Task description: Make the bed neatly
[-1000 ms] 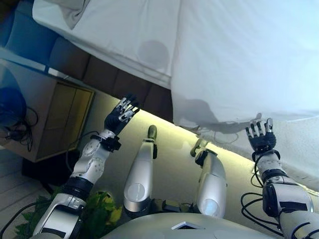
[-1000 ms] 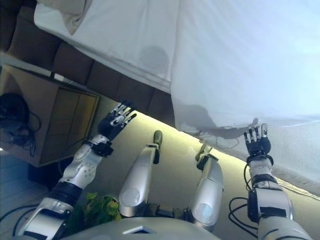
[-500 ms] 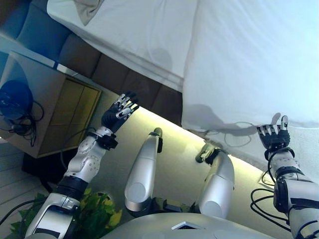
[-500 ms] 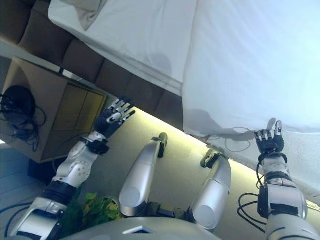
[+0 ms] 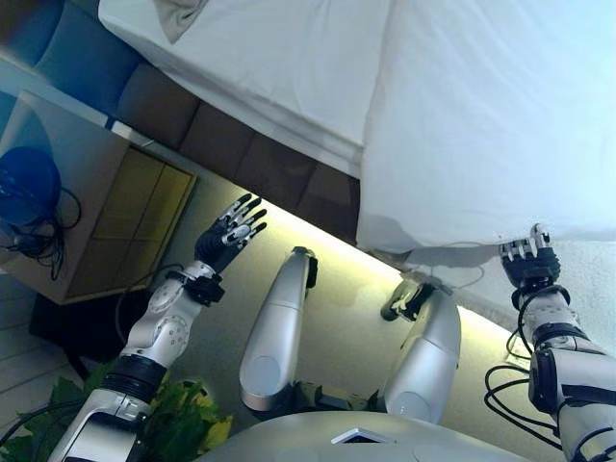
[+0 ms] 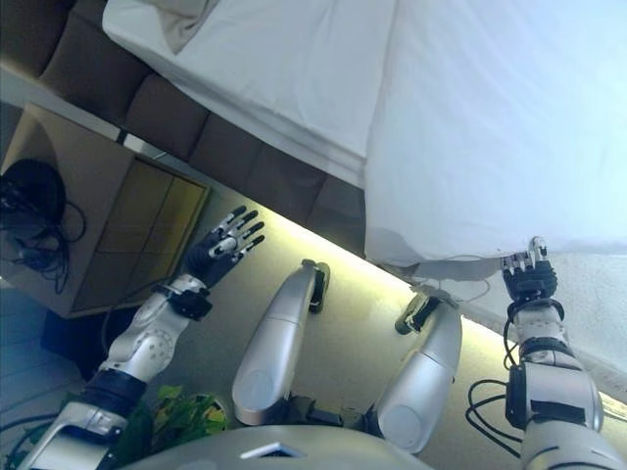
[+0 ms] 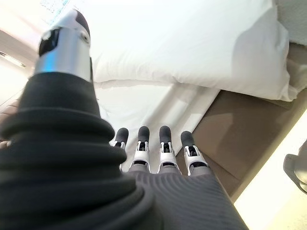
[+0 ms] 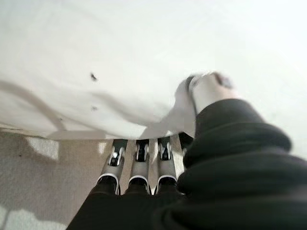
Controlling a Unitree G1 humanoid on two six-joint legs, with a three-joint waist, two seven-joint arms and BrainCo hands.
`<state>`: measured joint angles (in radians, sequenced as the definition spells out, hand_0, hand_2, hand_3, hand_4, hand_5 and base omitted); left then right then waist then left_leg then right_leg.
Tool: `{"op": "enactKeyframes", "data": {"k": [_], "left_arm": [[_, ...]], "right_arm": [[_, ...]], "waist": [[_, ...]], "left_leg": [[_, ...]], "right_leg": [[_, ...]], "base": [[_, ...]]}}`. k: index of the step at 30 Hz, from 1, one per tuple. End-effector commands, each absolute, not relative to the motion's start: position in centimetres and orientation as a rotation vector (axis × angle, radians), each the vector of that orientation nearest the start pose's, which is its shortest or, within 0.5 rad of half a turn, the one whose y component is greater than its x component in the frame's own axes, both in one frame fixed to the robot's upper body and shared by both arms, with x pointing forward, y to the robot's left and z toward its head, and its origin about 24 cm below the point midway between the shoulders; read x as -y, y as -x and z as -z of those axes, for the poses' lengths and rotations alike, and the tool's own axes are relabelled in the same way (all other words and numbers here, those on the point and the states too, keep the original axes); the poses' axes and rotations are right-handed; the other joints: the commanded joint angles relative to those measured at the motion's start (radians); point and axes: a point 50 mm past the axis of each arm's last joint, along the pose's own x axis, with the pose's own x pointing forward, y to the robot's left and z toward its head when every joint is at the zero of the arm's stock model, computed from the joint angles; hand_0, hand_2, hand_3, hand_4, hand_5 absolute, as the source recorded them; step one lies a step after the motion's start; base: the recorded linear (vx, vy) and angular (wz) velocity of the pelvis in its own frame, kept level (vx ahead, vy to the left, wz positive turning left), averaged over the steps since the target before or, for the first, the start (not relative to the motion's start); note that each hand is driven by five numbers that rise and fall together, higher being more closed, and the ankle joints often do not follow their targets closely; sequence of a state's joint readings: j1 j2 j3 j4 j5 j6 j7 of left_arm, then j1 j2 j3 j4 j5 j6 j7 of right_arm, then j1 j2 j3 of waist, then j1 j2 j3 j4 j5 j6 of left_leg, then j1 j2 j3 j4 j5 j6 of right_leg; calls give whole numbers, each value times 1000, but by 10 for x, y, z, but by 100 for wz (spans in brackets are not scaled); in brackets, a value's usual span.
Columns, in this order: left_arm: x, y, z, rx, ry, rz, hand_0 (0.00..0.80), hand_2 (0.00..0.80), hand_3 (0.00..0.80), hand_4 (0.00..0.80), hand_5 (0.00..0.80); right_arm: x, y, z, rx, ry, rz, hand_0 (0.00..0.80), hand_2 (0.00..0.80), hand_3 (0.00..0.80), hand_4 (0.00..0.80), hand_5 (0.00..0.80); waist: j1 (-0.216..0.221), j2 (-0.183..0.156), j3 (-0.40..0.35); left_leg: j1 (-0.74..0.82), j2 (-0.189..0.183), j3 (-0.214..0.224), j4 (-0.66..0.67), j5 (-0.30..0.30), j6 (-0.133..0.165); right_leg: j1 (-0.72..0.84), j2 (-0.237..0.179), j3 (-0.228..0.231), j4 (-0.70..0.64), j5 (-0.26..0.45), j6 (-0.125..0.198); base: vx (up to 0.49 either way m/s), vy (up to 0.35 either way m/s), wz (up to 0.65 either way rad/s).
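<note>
Two hands work the bed: right hand (image 5: pixel 528 260) pinches the soft, light duvet's (image 5: pixel 481 125) near edge, left hand (image 5: pixel 229 235) spread empty.

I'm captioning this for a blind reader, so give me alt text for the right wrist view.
The robot's right hand reaches up to the hanging edge of a white duvet, its fingers going under the cloth and its thumb pressed against the front. Pale textured bed covering shows below the duvet's edge.
</note>
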<state>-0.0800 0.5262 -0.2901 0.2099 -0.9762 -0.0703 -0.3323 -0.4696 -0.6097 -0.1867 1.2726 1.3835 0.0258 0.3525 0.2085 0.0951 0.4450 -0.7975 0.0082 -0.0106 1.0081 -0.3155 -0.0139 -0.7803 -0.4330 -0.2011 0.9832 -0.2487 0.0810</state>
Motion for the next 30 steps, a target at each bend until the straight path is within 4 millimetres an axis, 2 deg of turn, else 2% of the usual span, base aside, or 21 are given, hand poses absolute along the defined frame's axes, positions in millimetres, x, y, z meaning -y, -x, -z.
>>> {"op": "enactKeyframes", "data": {"k": [1, 6, 10, 15, 17, 24, 30], "left_arm": [[-189, -256, -39, -73, 488, 455, 0, 0, 0, 0, 0], [-191, -254, -36, -85, 505, 448, 0, 0, 0, 0, 0], [-191, -250, -34, -98, 516, 448, 0, 0, 0, 0, 0], [-189, -249, -34, -108, 520, 447, 0, 0, 0, 0, 0], [-191, -247, -31, -119, 523, 441, 0, 0, 0, 0, 0], [-199, -238, -23, -155, 508, 418, 0, 0, 0, 0, 0], [-198, -225, -12, -205, 503, 407, 0, 0, 0, 0, 0]], "right_arm": [[380, -264, -19, -28, -897, 460, 800, 800, 800, 800, 800], [379, -273, -31, -21, -842, 404, 800, 800, 800, 800, 800], [374, -272, -23, -95, -726, 419, 800, 800, 800, 800, 800], [366, -265, -7, -150, -693, 409, 800, 800, 800, 800, 800], [356, -268, -2, -173, -675, 384, 800, 800, 800, 800, 800], [300, -279, 21, -266, -627, 259, 800, 800, 800, 800, 800], [261, -272, 44, -353, -637, 219, 800, 800, 800, 800, 800]], "waist": [[17, 27, -53], [17, 28, -66], [22, 22, -81], [41, 10, -107], [55, 3, -121], [102, -38, -173], [141, -56, -229]], "left_leg": [[3, 17, -28, -5, -20, 13], [14, 21, -25, -16, -17, 5], [50, 21, -18, -39, -10, 0], [116, 27, -8, -90, -3, -4], [148, 27, -4, -114, 1, -5], [280, 14, -2, -241, 32, -7], [362, 10, 8, -331, 58, -10]], "right_leg": [[22, -23, 63, 28, -3, 11], [33, -28, 63, 27, -9, 16], [80, -33, 46, 2, -3, 18], [186, -68, 0, -56, 12, 25], [234, -82, -17, -84, 21, 31], [414, -102, -81, -225, 72, 74], [574, -113, -157, -336, 94, 100]], "base": [[47, 19, 1], [47, 46, 3], [83, 52, 3], [127, 36, 28], [174, 48, 41], [176, 39, 19], [181, 81, 35]]}}
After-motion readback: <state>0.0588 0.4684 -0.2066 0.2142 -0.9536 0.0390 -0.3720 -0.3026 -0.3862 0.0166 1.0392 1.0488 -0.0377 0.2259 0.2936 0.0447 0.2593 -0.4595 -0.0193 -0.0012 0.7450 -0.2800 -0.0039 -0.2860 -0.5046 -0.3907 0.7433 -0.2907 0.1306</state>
